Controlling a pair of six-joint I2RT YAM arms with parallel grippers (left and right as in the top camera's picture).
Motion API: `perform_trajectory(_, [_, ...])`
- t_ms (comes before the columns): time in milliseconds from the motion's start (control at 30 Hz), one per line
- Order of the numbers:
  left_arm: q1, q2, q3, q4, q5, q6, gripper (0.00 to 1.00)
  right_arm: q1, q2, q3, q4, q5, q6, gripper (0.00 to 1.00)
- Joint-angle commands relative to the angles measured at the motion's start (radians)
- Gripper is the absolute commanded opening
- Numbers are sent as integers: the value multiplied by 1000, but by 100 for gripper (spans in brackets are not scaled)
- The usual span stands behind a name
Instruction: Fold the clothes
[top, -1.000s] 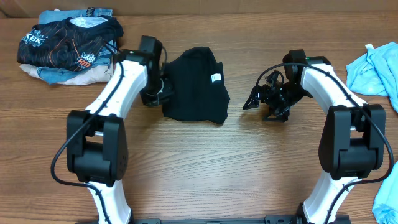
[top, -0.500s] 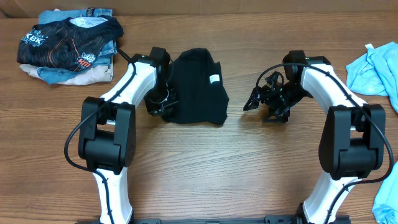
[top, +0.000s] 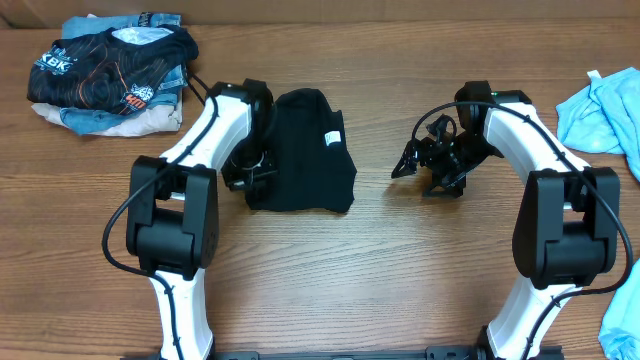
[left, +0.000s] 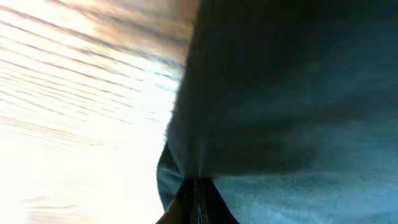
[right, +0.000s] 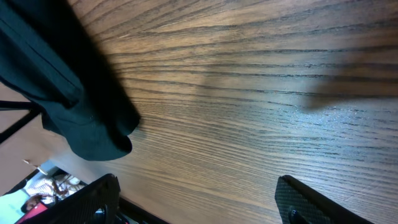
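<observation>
A rumpled pile of printed clothes (top: 110, 65) lies far left on the wood-grain tabletop (top: 400, 260). The left gripper (top: 252, 178) is pressed together, pinching the left edge of the soft black T-shirt (top: 305, 150). The shirt lies at the centre, a matte folded oblong. Its long axis runs far to near, with the rounded end away and a white tag (top: 332, 137) showing. The right gripper (top: 408, 163) hangs spread and empty, near it.
</observation>
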Motion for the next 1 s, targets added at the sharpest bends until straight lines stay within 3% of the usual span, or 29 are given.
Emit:
perform_trajectory(0, [2,-46,91,-37,-72,26,14,4,-29,18,4,-9,-5,84])
perform_trajectory(33, [5,-52,108,-50,-87,26,38,4,-29,18,5,-9,-5,84])
perform_trajectory(67, [9,-57,124,-62,-98,27,80,4,-29,18,6,-9,-5,84])
perform_trajectory(100, [14,-61,140,-72,-107,31,100,4,-29,18,6,-9,-5,84])
perform_trajectory(267, [89,-61,162,-69,-99,41,100,4,-29,18,14,-9,-5,86])
perform_trajectory(500, [167,-55,144,66,156,276,100,4,-29,18,32,-10,-4,86])
perform_trajectory(967, [179,-55,35,218,210,327,100,4,-29,18,30,-9,-5,86])
